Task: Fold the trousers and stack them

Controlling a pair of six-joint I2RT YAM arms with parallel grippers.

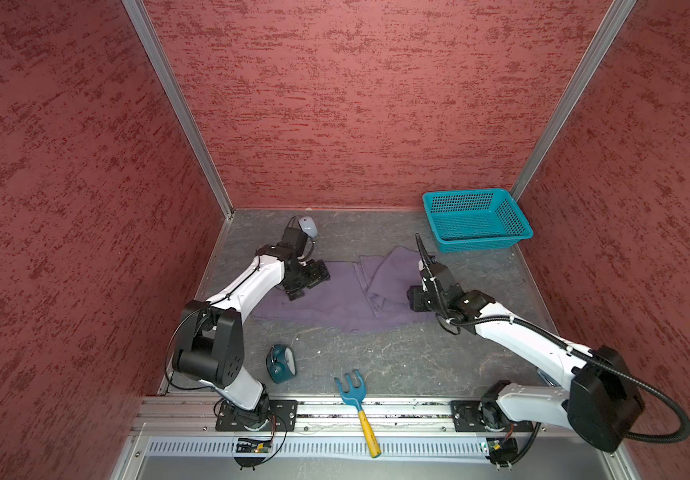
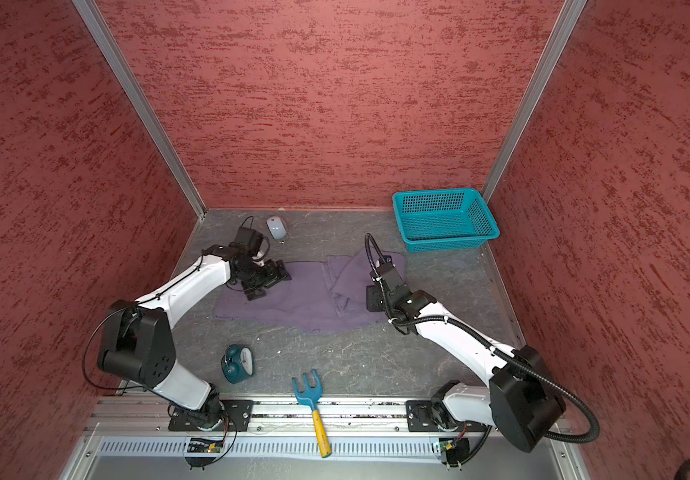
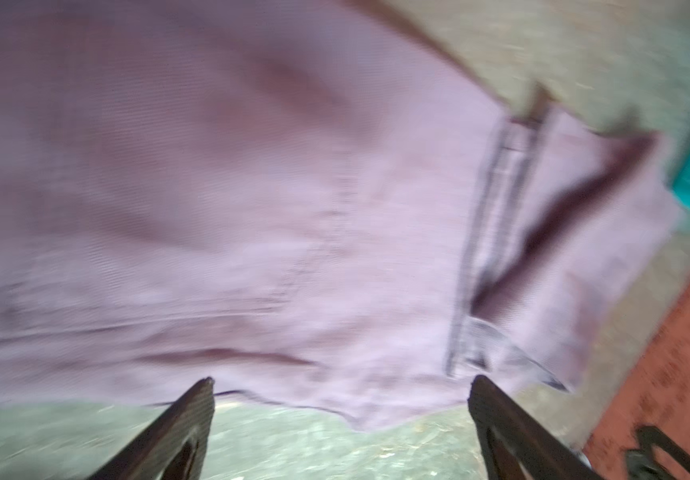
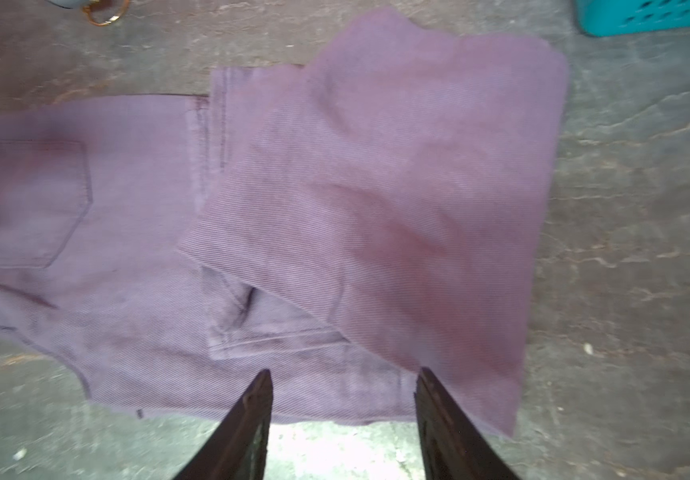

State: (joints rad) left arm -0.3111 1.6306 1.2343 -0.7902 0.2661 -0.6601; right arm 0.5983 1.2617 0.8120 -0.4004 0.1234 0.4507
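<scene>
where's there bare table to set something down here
Biggest bare patch: the grey table between the trousers and the rake, right of the alarm clock. A narrower strip runs along the back wall between the mouse and the teal basket. The middle is crowded: the cloth fills it.

The trousers (image 1: 326, 301) are soft, muted purple-grey twill. They lie flat across the middle of the grey bench (image 1: 376, 361), with their long side running left to right in both top views. The right end is folded back over the rest as a slanted upper layer. The right wrist view shows a patch pocket (image 4: 23, 199) and stitched seams on the layer beneath.
</scene>
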